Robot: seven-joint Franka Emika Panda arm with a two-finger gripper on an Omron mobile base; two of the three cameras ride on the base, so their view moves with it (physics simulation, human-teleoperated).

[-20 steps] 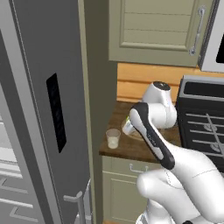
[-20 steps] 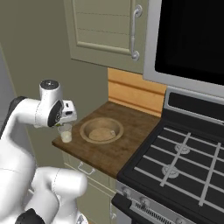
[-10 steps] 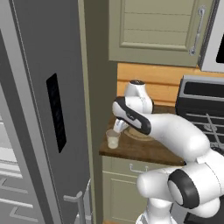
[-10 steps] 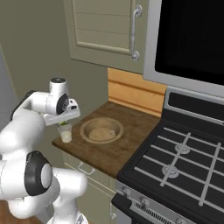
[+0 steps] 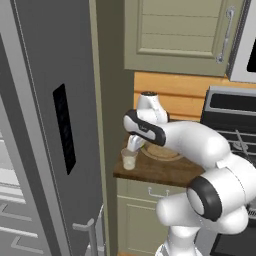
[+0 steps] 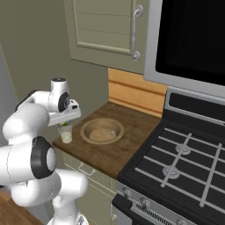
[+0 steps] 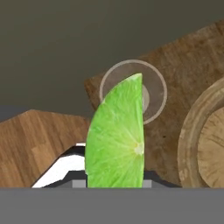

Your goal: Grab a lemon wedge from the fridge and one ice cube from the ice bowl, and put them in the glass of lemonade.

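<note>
Jaws: closed on the lemon wedge point(image 7: 116, 135), which is pinched at its lower end; the gripper point(image 6: 66, 125) is held directly above the glass of lemonade point(image 6: 66, 135).
Wedge location: seen in the hand view in front of the camera, overlapping the round rim of the glass point(image 7: 157, 94) below it; no contact with the liquid can be made out.
Wedge axis: the long axis is run from 6 o'clock to 12 o'clock in the hand view, leaning slightly toward 1 o'clock; the pointed tip is aimed at 12 o'clock, the curved rind is turned toward 9 o'clock, the straight cut edge toward 3 o'clock.
Glass location: stood near the counter point(image 5: 165, 172) corner, with the ice bowl point(image 6: 102, 130) just beside it at 3 o'clock in the right base view.
Fridge: the fridge point(image 5: 45, 125) is placed at 9 o'clock of the glass in the left base view.
Step in hand: the wedge is judged to be carried over the glass, ready for dropping.
Next move: the jaws are to be parted once the wedge is centred over the rim; the ice cube is judged not yet fetched.
</note>
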